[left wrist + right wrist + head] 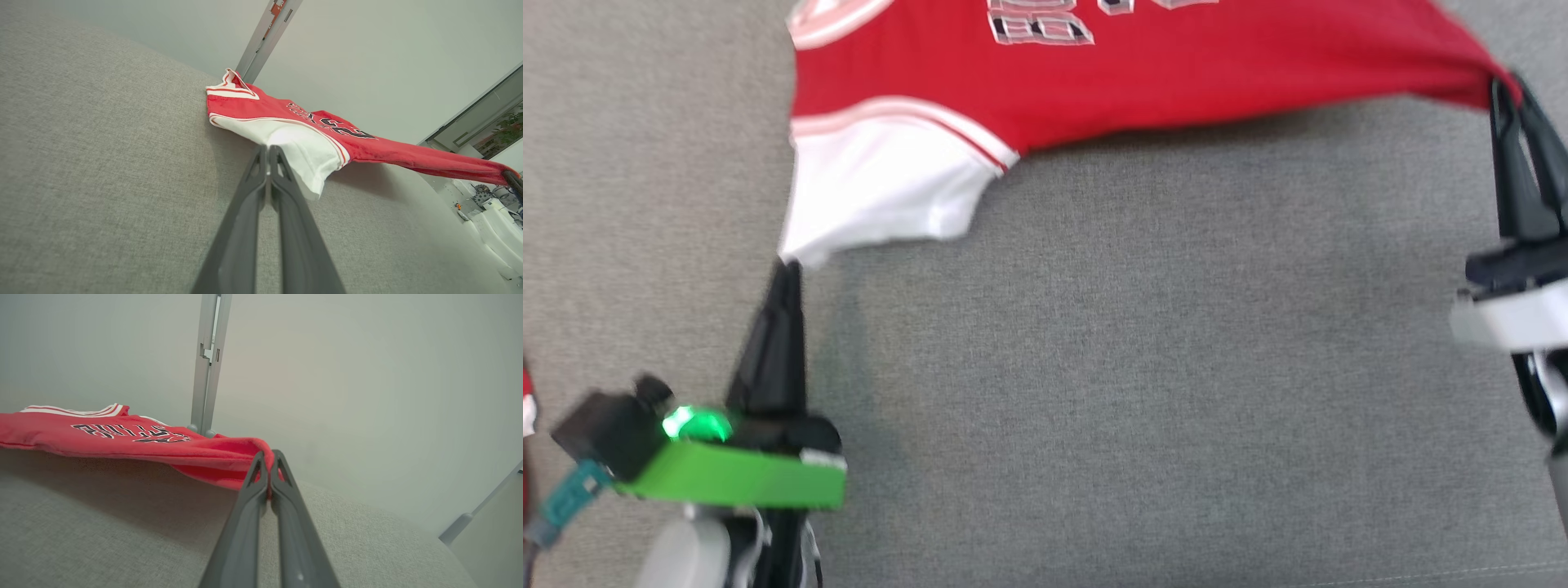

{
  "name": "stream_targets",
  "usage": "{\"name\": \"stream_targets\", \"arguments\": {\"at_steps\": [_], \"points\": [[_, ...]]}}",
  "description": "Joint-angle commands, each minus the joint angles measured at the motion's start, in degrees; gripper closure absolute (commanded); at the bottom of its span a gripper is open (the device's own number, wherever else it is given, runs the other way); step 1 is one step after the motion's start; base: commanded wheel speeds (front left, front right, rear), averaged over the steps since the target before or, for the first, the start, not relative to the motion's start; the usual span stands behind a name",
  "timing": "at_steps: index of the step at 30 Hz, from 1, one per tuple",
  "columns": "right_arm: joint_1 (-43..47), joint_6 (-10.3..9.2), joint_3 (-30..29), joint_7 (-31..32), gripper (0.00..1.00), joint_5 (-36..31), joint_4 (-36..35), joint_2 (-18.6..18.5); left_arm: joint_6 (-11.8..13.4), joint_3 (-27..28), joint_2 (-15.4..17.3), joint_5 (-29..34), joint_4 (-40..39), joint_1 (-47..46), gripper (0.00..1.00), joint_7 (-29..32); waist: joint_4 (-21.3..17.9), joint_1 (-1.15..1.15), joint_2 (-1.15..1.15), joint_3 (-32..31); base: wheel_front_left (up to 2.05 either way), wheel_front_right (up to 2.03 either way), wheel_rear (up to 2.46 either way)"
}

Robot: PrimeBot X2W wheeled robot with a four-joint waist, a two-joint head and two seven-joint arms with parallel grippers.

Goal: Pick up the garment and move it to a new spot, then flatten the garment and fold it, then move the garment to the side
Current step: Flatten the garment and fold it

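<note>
Right, your left end effector [787, 273] was pinched shut on the white sleeve corner of the garment [1143, 73], and your right end effector [1507, 86] was clamped tight on a red corner at the other side. You had the red jersey stretched between them, its near edge lifted off the grey surface [1143, 367], the lettered part lying farther back, near a metal post [208, 363].

Grey woven fabric surface [1143, 367], pale plain wall [367, 375], grey metal post [209, 363], window with greenery [496, 130]
</note>
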Motion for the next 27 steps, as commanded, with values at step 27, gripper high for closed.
{"name": "stream_targets", "arguments": {"at_steps": [27], "points": [[20.82, -0.11, -4.31, -0.17, 1.0, 0.48, 4.02, 4.76, 11.06, -5.77, -2.15, 0.08, -10.51, 9.05, 1.0, 10.71, 0.05, 0.01, 0.0, -13.63, 0.0, 0.0, 0.0]]}}
